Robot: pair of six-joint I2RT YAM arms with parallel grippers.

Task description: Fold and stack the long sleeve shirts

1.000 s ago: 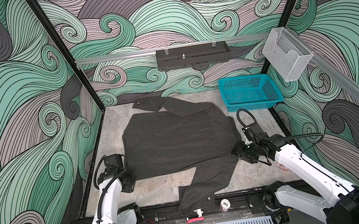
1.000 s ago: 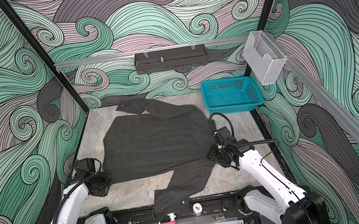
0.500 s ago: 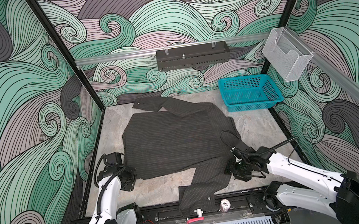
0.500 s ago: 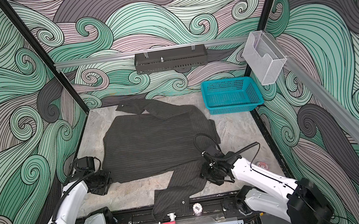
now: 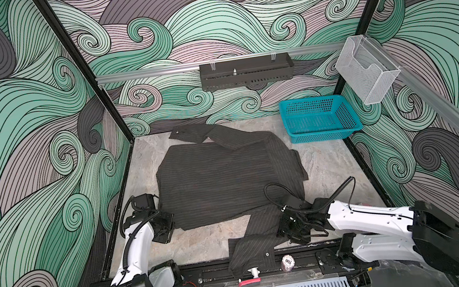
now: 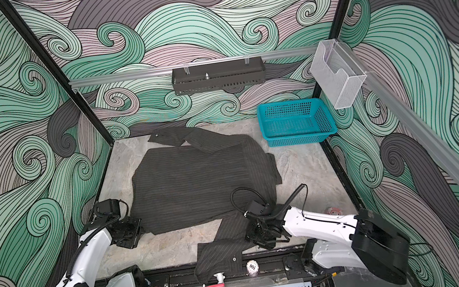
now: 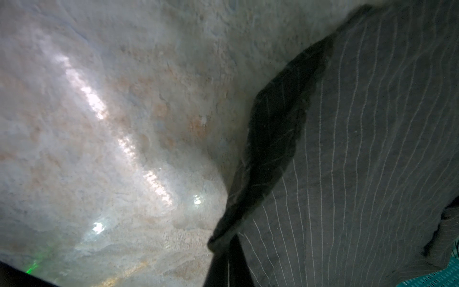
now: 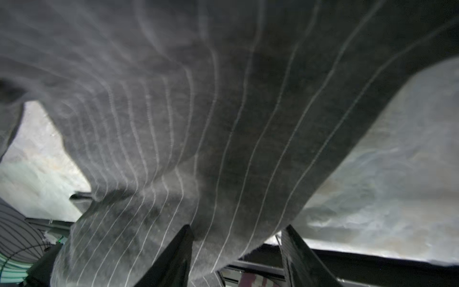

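One long sleeve shirt point(image 5: 227, 175) point(image 6: 196, 180), dark with thin pale pinstripes, lies spread flat in the middle of the table. Its near sleeve point(image 5: 255, 239) runs to the front edge, and the cuff hangs over the front rail. My left gripper point(image 5: 169, 224) point(image 7: 227, 246) is shut on the shirt's near left hem corner point(image 7: 268, 149). At the near sleeve, my right gripper point(image 5: 284, 228) point(image 8: 237, 238) stands open. The sleeve cloth point(image 8: 223, 124) drapes between its two dark fingers point(image 8: 178, 251) with a gap on one side.
A teal mesh basket point(image 5: 320, 118) point(image 6: 296, 122) stands at the back right corner. A black rack point(image 5: 245, 71) hangs on the back wall and a white wire-mesh holder point(image 5: 366, 74) on the right rail. A small round weight point(image 5: 287, 262) sits on the front rail.
My right gripper has moved from the shirt's right edge toward the front, down along the near sleeve, and its fingers now straddle the sleeve. The left arm has hardly moved.
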